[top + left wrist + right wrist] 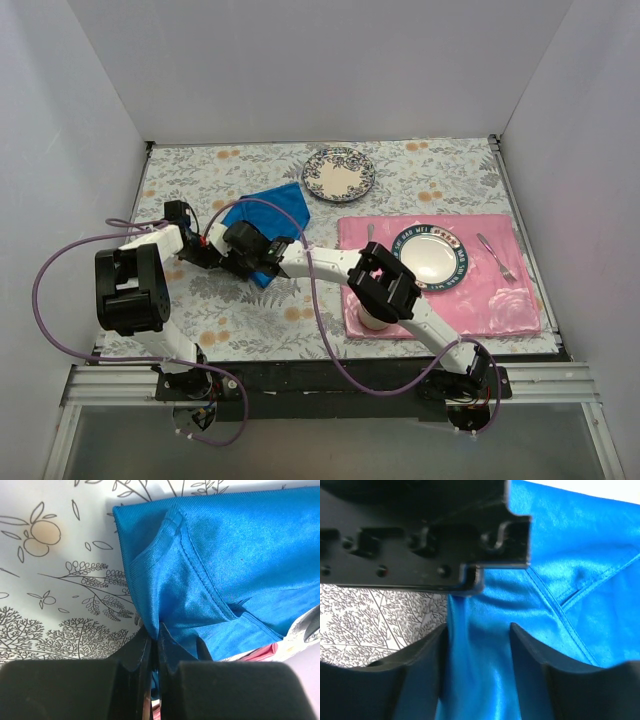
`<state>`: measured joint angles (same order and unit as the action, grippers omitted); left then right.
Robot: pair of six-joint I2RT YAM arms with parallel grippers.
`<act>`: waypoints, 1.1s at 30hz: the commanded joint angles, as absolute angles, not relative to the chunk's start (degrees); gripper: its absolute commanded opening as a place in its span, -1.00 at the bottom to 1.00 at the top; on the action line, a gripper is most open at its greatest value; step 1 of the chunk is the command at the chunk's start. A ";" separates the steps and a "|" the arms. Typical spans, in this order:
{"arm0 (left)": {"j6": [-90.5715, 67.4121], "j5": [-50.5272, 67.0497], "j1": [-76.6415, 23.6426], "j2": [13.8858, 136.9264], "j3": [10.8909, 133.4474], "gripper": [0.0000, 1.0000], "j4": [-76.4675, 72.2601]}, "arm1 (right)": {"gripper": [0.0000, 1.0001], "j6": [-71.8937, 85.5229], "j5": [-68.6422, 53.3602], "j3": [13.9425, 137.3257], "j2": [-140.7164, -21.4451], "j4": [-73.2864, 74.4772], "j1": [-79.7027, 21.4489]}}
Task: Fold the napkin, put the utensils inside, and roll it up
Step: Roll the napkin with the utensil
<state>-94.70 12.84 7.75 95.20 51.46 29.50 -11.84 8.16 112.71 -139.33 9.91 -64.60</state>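
Blue napkin [272,208] against patterned tablecloth [339,173]

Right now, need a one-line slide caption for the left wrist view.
Left claw pinched shut on a raised fold of the blue napkin over the floral tablecloth.

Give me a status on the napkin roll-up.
Done: little; the napkin lies partly doubled over, not neatly folded. In hand: the left gripper has its jaws shut on a napkin edge, and the right gripper straddles the cloth beside it, grip unclear. Left: finish the fold, lay in the utensils, two visible on the pink placemat, then roll.
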 commanded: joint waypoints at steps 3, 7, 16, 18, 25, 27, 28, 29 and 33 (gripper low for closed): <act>-93.87 10.90 7.47 93.60 51.24 -1.00 33.40 | -0.07 -13.45 9.84 109.07 -138.78 6.68 -65.30; -90.36 9.32 7.47 93.69 53.00 -1.00 33.22 | -0.36 -12.75 9.14 109.86 -137.99 7.20 -64.95; -84.82 7.12 7.47 86.31 53.09 -0.10 29.18 | -0.97 -5.02 -10.53 117.32 -140.62 13.79 -58.45; -83.59 6.86 7.47 83.95 53.00 -0.02 29.01 | -0.97 -1.94 -17.53 117.68 -141.41 13.71 -56.17; -81.65 10.80 7.47 77.79 49.32 0.07 27.69 | -0.97 9.48 -36.81 116.46 -144.58 8.45 -49.75; -81.56 12.56 7.56 77.52 48.43 0.03 27.25 | -0.97 14.73 -41.56 114.45 -145.37 3.62 -47.91; -81.39 13.70 7.56 77.43 47.21 0.02 26.72 | -0.97 16.24 -42.88 114.17 -145.72 2.21 -47.29; -81.47 15.10 7.56 77.61 46.59 0.01 26.02 | -0.97 18.09 -45.67 114.00 -146.16 1.15 -46.33; -82.79 17.40 7.47 78.66 44.21 -0.11 23.56 | -0.97 27.93 -50.71 111.11 -148.01 -9.27 -44.21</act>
